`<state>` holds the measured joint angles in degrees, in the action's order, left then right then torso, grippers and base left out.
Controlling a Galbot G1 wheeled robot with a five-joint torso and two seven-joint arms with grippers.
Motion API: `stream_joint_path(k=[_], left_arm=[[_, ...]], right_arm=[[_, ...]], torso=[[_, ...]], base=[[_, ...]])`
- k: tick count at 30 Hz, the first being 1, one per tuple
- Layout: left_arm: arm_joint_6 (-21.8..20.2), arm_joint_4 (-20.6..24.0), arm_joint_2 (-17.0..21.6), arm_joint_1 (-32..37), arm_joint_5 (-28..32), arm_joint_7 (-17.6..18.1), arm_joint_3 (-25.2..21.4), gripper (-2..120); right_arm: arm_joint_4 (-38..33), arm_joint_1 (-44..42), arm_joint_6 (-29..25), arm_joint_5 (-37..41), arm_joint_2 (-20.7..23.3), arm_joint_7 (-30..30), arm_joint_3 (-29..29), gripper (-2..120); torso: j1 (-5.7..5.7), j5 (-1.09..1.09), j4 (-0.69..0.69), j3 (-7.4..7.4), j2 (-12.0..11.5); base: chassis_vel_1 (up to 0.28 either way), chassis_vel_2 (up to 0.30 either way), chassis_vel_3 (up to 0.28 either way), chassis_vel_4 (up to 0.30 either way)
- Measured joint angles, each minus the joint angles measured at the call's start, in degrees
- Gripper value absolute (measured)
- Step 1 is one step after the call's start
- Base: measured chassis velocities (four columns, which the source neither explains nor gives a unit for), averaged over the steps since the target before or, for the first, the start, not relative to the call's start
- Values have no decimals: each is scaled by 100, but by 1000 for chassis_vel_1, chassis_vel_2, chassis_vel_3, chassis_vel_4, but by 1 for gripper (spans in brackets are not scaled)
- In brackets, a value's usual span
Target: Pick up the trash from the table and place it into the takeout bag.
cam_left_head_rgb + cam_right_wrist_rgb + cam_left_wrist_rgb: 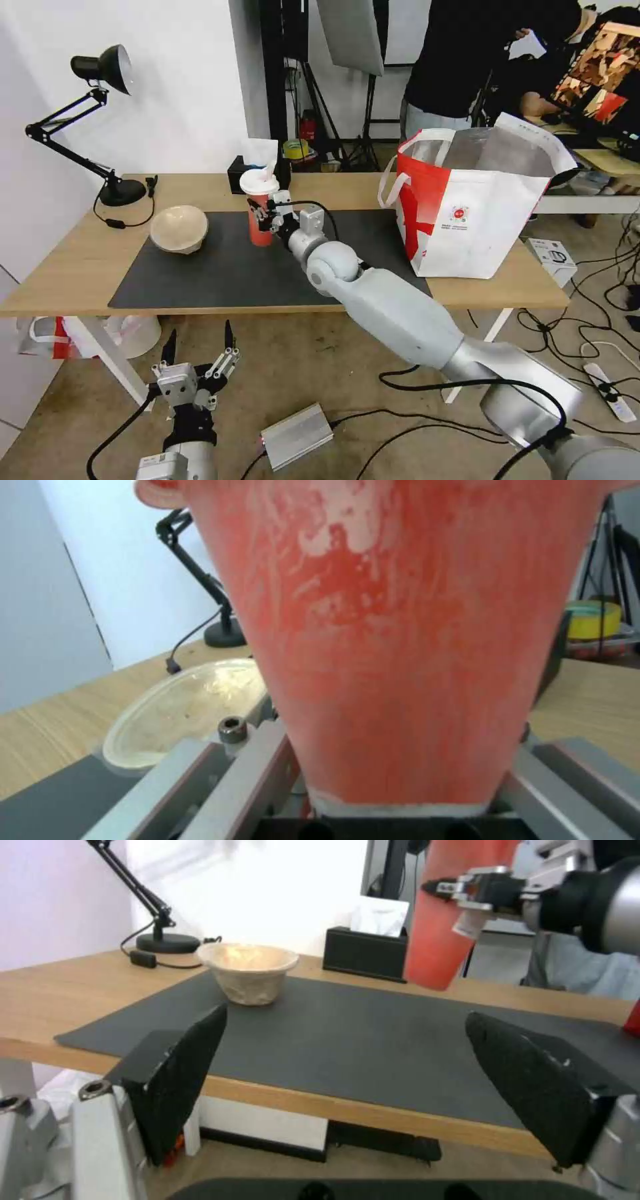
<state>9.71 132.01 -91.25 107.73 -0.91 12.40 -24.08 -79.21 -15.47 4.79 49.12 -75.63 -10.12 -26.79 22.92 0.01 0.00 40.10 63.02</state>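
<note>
Right hand (262, 217) clamped on the red cup (260, 212), lifted just off the mat (220, 277), left of the takeout bag (467, 213), probably for carrying there. Left hand (198, 347) idle, fingers apart, in front of the bench (60, 267); pulp bowl (179, 229) waits on mat.

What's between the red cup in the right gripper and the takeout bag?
Nothing visible. The right gripper holds the red cup over the dark mat; the stretch toward the takeout bag is bare mat and tabletop. The beige bowl sits on the opposite side.
</note>
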Motion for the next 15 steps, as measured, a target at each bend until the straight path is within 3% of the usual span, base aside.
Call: stream_joint_path(k=[15], left_arm=[[1, 24, -1, 29, -80, -1, 52, 95]], right_arm=[[-891, -146, 80, 241, 761, -134, 222, 14]], torso=[[0, 0, 0, 0, 0]], base=[[0, 0, 0, 0]])
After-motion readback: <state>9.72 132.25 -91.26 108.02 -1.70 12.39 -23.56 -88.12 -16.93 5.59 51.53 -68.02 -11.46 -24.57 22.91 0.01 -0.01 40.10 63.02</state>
